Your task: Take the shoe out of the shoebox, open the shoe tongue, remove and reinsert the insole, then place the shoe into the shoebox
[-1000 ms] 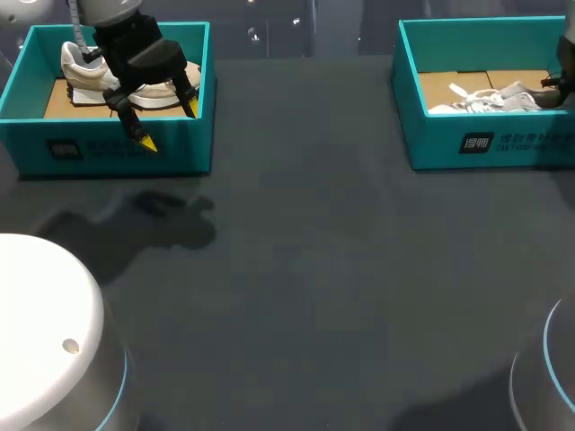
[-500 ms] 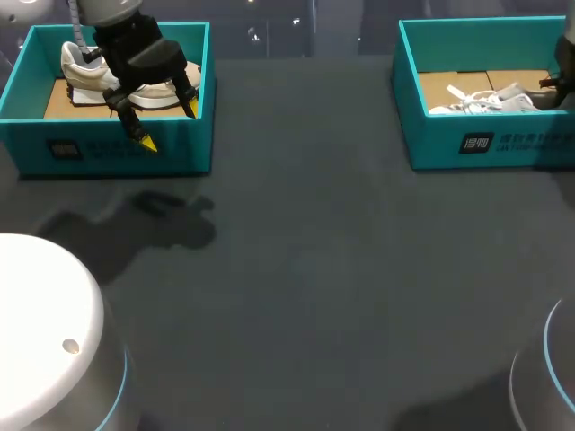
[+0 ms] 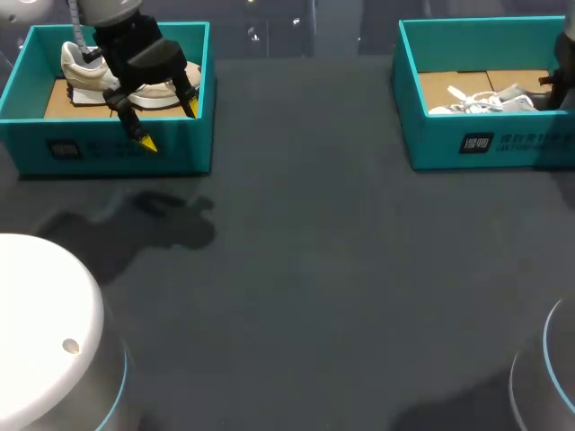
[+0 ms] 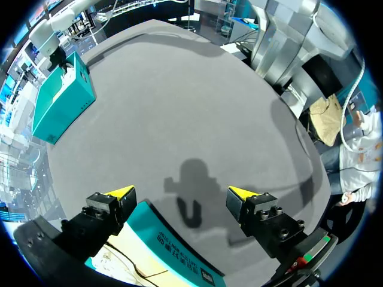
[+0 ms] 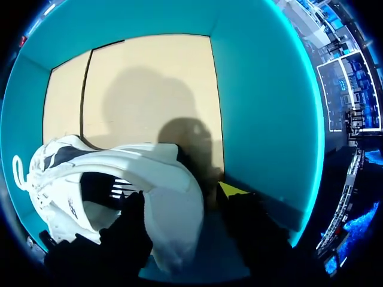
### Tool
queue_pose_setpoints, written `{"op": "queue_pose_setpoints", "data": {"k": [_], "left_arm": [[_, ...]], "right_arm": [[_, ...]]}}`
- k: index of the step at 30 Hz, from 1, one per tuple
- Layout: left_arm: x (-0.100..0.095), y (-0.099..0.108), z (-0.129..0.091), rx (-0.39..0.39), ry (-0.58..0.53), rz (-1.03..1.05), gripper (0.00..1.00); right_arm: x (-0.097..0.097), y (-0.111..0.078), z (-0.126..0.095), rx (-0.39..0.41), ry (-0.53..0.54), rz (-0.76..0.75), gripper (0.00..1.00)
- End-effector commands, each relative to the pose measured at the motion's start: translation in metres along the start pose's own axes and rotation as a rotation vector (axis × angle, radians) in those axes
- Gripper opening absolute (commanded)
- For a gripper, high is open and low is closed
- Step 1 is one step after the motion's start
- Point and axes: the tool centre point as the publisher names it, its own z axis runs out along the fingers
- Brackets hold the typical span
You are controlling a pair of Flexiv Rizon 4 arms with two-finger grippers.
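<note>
Between the right gripper (image 5: 182,196) fingers: heel of the white shoe (image 5: 90,179). They are opening to let it go. Shoe is back in the right shoebox (image 5: 263,119), so I'd judge we're on the last step. Tongue, insole out/in and the return are all done. Left gripper (image 3: 168,125) is spread open, holding nothing, over the near wall of the left shoebox (image 3: 117,153), with the beige shoe (image 3: 162,90) beneath it. Head view shows both boxes but cuts off the right grip. Only the right wrist view shows that contact.
</note>
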Motion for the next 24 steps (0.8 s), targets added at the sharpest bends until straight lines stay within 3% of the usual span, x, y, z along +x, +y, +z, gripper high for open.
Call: {"op": "queue_pose_setpoints", "data": {"k": [1, 7, 16, 24], "left_arm": [[0.000, 0.000, 0.000, -0.002, 0.001, 0.000, 1.00], [0.000, 0.000, 0.000, -0.002, 0.001, 0.000, 1.00], [0.000, 0.000, 0.000, -0.002, 0.001, 0.000, 1.00], [0.000, 0.000, 0.000, -0.002, 0.001, 0.000, 1.00]], "right_arm": [[0.000, -0.003, -0.008, -0.005, -0.001, 0.001, 0.68], [0.003, -0.006, -0.023, -0.020, -0.001, 0.004, 0.99], [0.010, -0.012, -0.060, -0.060, 0.005, 0.012, 1.00], [0.020, -0.018, -0.096, -0.042, -0.007, 0.017, 1.00]]}}
